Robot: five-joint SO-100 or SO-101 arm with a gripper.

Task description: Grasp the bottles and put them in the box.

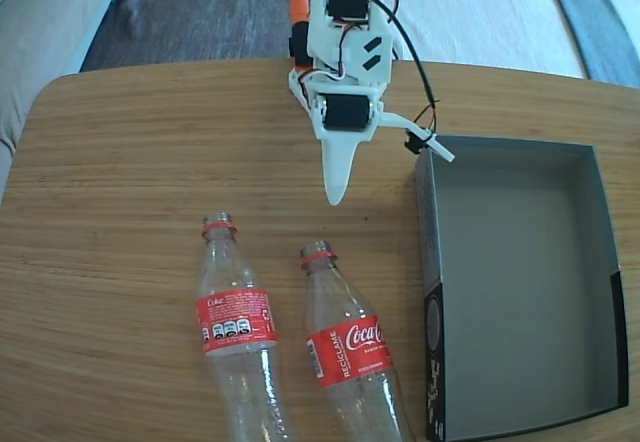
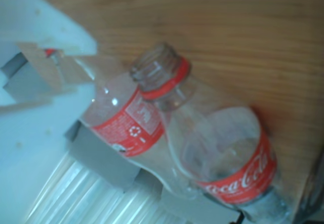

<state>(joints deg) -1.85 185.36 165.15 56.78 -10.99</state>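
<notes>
The big wooden desk [image 1: 120, 162] is holding everything. The box [image 1: 520, 292] is sitting empty on the right in the fixed view. Two bottles [image 1: 236, 332] [image 1: 350, 352] are lying side by side, left of it. The jaws [image 1: 385, 162] are hanging shut above them, holding nothing. Nothing is picked up yet; I think they need to drop onto the nearer bottle's neck.

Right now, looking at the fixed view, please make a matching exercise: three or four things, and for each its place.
Things:
1. clear plastic bottle with the white Coca-Cola script facing up
2. clear plastic bottle with the small "Coke" label
3. shallow dark grey box
4. white gripper

Places:
A. right side of the table
B. leftmost on the table
C. above the bottle necks
D. beside the box

Pairs: 1-D, 2-B, 3-A, 4-C
</notes>
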